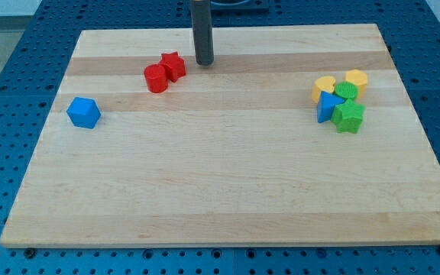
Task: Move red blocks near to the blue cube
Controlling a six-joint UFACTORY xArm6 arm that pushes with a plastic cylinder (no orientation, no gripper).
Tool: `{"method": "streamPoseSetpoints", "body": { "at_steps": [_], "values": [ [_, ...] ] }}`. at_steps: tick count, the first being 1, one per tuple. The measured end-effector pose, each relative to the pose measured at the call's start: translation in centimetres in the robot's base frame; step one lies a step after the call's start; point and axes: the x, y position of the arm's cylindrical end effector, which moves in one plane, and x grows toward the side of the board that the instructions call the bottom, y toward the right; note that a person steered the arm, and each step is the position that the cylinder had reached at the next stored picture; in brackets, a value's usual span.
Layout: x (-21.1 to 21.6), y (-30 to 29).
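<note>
A blue cube [83,112] lies near the board's left edge. A red cylinder [156,79] and a red star-shaped block [173,66] touch each other at the upper middle left, to the right of and above the cube. My tip [204,63] stands just right of the red star, a small gap apart from it.
At the view's right sits a tight cluster: two yellow blocks [324,87] [356,80], a green cylinder [346,92], a blue triangular block [328,105] and a green star-shaped block [349,116]. The wooden board [220,198] lies on a blue perforated table.
</note>
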Motion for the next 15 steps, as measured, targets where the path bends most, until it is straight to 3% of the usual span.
{"method": "streamPoseSetpoints", "body": {
  "at_steps": [15],
  "values": [
    [5.2, -16.0]
  ]
}}
